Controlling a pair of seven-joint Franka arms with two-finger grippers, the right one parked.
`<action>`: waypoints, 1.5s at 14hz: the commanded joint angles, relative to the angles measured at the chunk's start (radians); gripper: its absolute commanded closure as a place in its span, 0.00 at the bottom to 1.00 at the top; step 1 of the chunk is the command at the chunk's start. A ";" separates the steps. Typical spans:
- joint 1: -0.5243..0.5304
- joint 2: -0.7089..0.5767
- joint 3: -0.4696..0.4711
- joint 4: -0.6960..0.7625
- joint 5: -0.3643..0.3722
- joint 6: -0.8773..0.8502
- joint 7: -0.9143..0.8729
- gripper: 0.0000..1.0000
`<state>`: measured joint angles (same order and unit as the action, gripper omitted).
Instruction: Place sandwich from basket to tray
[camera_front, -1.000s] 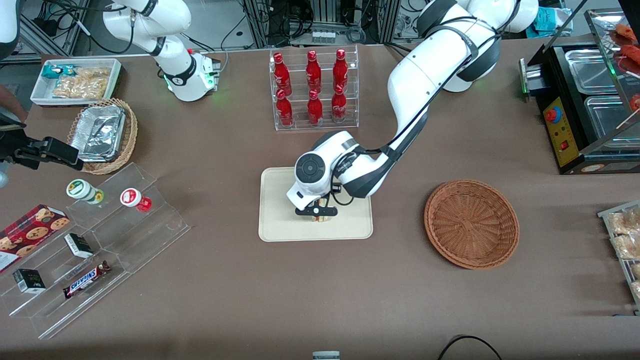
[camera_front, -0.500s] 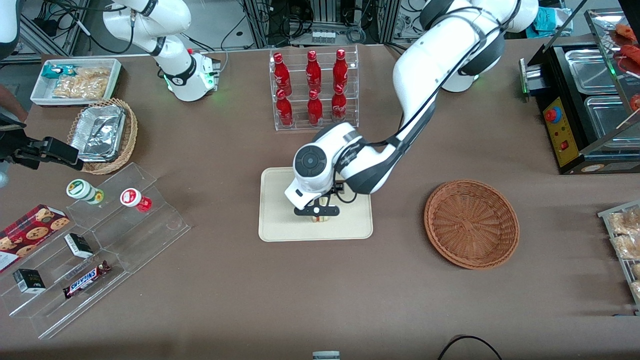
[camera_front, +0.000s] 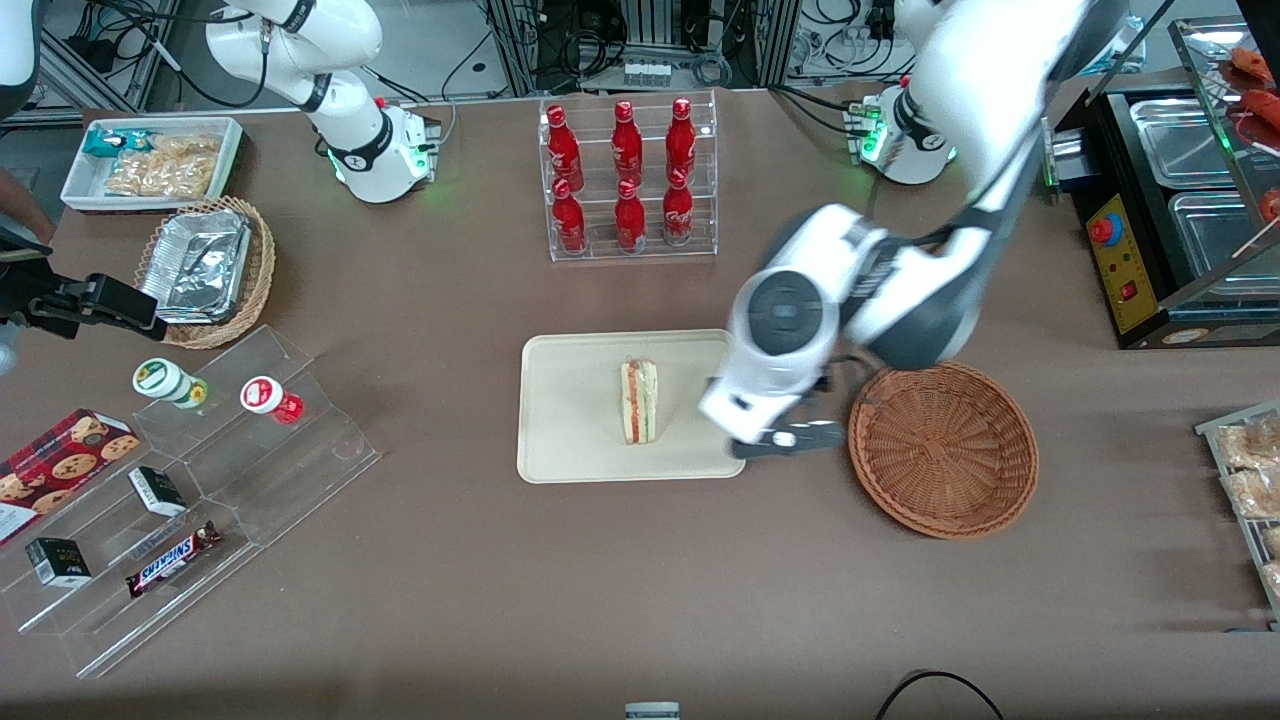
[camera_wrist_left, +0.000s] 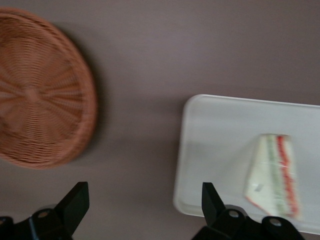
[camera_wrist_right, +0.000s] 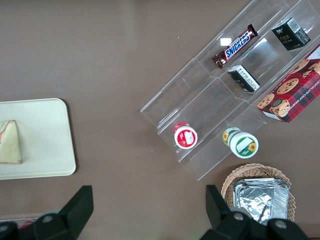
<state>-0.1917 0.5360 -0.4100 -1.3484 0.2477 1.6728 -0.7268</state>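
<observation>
The sandwich (camera_front: 638, 402) lies flat on the cream tray (camera_front: 570, 430), a wedge with red and green filling, free of any grip. My left gripper (camera_front: 788, 441) hangs raised over the bare table between the tray's edge and the reddish-brown basket (camera_front: 943, 448). In the left wrist view the gripper (camera_wrist_left: 144, 205) is open, with only brown table and the corner of the tray (camera_wrist_left: 215, 130) between its fingers. There the sandwich (camera_wrist_left: 274, 172) rests well inside the rim, and the basket (camera_wrist_left: 40, 95) holds nothing. The right wrist view also catches the sandwich (camera_wrist_right: 10, 142) on the tray (camera_wrist_right: 47, 145).
A clear rack of red bottles (camera_front: 630, 180) stands farther from the front camera than the tray. Toward the parked arm's end are a stepped acrylic shelf with snacks (camera_front: 200, 480), a tan basket of foil containers (camera_front: 205, 270) and a white bin (camera_front: 150, 160). A black food warmer (camera_front: 1170, 200) sits at the working arm's end.
The gripper was down on the tray, holding the sandwich; it has let go, opened, risen and swung toward the basket. The sandwich stays on the tray.
</observation>
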 joint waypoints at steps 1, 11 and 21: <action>0.110 -0.200 -0.007 -0.230 0.002 0.007 0.062 0.01; 0.276 -0.410 -0.003 -0.112 -0.077 -0.284 0.285 0.01; 0.469 -0.416 -0.003 -0.080 -0.196 -0.329 0.529 0.00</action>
<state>0.2590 0.1153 -0.4031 -1.4498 0.0729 1.3710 -0.2200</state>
